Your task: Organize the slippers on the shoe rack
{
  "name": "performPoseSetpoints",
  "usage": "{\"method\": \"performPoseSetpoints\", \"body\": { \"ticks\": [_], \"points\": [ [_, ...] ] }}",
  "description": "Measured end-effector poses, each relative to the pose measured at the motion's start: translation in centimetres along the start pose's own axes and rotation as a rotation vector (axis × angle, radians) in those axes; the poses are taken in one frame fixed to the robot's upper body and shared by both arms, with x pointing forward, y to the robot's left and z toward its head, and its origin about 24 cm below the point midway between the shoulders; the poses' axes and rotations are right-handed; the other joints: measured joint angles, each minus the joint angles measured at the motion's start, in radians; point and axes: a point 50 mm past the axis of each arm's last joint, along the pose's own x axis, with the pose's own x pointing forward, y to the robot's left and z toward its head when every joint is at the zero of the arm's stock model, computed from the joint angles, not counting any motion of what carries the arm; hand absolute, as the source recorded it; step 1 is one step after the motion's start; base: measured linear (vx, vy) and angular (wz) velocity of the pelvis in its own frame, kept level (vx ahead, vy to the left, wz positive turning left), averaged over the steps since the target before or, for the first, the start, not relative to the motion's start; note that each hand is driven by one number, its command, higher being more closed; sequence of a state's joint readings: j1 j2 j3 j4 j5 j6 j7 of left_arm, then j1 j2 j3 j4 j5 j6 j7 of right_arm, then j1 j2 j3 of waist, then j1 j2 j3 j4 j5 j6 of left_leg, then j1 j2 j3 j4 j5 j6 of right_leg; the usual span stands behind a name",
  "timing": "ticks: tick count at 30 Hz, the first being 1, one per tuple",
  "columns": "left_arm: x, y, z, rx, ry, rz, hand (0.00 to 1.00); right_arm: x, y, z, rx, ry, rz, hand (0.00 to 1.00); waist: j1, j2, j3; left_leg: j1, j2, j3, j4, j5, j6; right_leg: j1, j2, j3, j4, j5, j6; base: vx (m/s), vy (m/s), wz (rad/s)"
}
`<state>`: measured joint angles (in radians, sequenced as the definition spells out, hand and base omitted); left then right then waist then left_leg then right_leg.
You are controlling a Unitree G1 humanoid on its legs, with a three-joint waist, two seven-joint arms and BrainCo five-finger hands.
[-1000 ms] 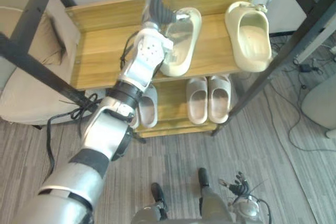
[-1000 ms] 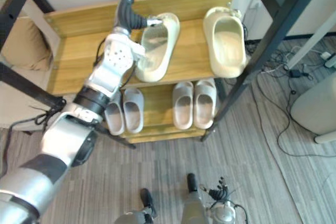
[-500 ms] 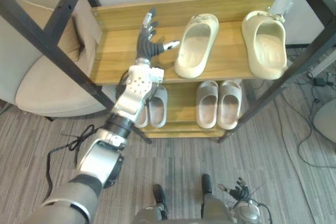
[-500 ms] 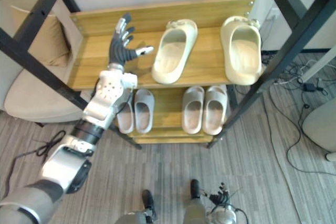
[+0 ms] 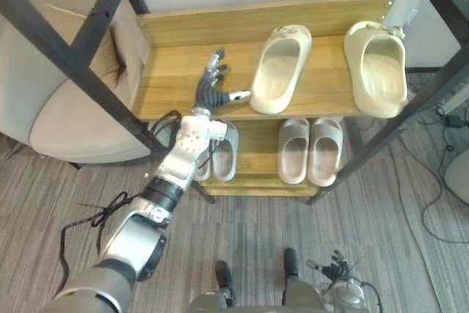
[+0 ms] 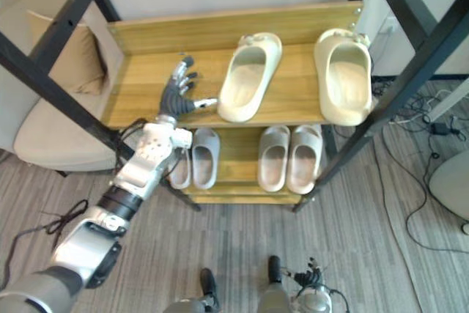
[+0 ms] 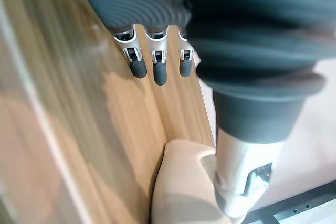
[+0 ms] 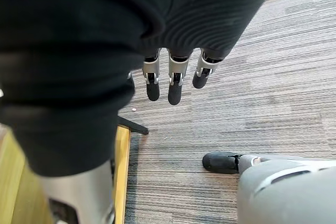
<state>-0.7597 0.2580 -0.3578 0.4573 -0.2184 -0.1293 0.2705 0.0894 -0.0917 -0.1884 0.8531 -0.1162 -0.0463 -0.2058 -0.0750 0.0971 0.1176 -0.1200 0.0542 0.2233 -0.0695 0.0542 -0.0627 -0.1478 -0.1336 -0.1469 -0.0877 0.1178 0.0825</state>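
Note:
The wooden shoe rack [image 5: 176,71] carries two cream slippers on its top shelf. One [image 5: 278,67] lies tilted near the middle, the other [image 5: 377,75] lies straight at the right end. My left hand [image 5: 212,89] hovers open over the bare left part of that shelf, fingers [image 7: 160,72] spread and its thumb tip just short of the tilted slipper's heel. On the lower shelf a grey pair [image 5: 308,150] lies side by side, and a second grey pair [image 6: 194,166] sits partly behind my left arm. My right hand [image 5: 333,265] hangs low over the floor, fingers [image 8: 173,85] relaxed and empty.
A beige cushioned chair [image 5: 66,108] stands left of the rack. Black slanted frame bars [image 5: 73,64] cross in front on the left and at the right [image 5: 410,108]. Cables [image 5: 432,203] trail on the grey floor at the right.
My left hand has moved away from the tilted cream slipper and drawn back to the left and nearer. The camera has shifted too.

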Motion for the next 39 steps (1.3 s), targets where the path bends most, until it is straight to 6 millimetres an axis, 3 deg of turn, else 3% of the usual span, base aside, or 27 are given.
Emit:
{"method": "performPoseSetpoints", "body": {
  "ticks": [13,19,24,34,39],
  "points": [
    [-0.4,-3.4,0.3,-0.02,-0.019,-0.102,0.0,0.0,0.1,0.1,-0.005,0.005,0.004,0.0,0.001,0.0,0.0,0.016,0.001,0.006,-0.016,0.0,0.0,0.006,-0.005,0.005,-0.001,0.0,0.003,0.0,0.002,0.0],
    [-0.2,-6.2,1.6,-0.036,-0.053,-0.183,0.0,0.0,0.3,0.3,-0.001,-0.001,0.008,0.0,0.002,0.0,0.0,0.011,-0.004,0.017,-0.015,0.001,0.001,-0.006,-0.01,0.021,0.0,0.002,0.007,0.02,0.004,-0.06],
    [-0.3,-9.7,2.8,-0.062,-0.077,-0.288,0.0,0.0,0.3,0.5,0.001,-0.009,0.007,0.0,0.001,0.0,0.0,0.011,-0.002,0.03,-0.015,0.0,0.001,-0.016,-0.008,0.033,0.006,0.001,0.008,0.01,-0.003,-0.08],
    [0.9,-9.7,3.7,-0.067,-0.068,-0.266,0.0,-0.3,0.1,1.2,0.015,-0.054,-0.003,0.0,-0.003,-0.001,0.001,0.011,0.001,0.074,-0.013,-0.001,0.003,-0.065,-0.008,0.073,0.063,-0.018,0.011,-0.01,0.0,-0.1],
    [1.7,-9.5,5.2,-0.064,-0.114,-0.261,0.0,-0.5,-0.1,1.4,0.021,-0.071,-0.009,0.0,-0.002,-0.002,0.001,0.01,0.003,0.083,-0.013,-0.003,0.001,-0.079,-0.007,0.079,0.072,-0.023,0.009,0.01,-0.004,-0.03]
  ]
}}
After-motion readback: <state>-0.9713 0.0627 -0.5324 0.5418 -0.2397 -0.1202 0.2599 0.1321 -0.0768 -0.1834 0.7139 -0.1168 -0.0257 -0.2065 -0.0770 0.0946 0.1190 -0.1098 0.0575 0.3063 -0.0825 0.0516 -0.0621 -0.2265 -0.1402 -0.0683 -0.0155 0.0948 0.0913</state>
